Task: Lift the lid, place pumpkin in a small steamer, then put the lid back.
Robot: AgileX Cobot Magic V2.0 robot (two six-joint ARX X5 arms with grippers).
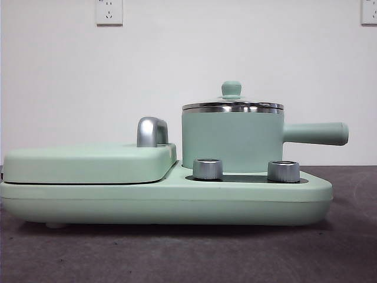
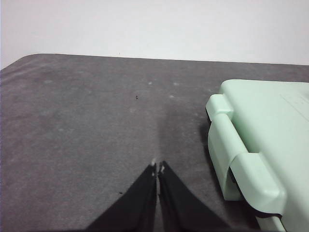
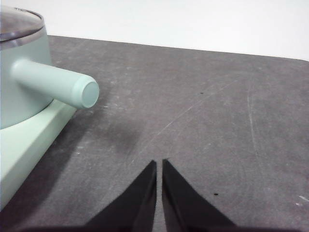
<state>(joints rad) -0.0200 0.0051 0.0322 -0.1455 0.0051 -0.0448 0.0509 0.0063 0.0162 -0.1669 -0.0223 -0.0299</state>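
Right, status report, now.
Left pincer shut, right pincer shut, both over bare table. Lid on steamer. Pumpkin not in view. Nothing blocking.

The left gripper (image 2: 158,166) hangs low above the grey table, its two black jaws pressed together. The right gripper (image 3: 159,163) does the same, holding nothing.

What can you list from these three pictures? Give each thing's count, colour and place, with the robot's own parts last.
small steamer: 1, mint green, on the appliance base.
lid: 1, glass with steel rim and green knob, on the steamer.
appliance base: 1, mint green, on the table.
griddle cover: 1, mint green with chrome handle, on the base beside the steamer.
chrome knobs: 2, on the base.
wall sockets: 2, white.
table: 1, dark grey.
pumpkin: none visible.
left gripper: black, shut.
right gripper: black, shut.
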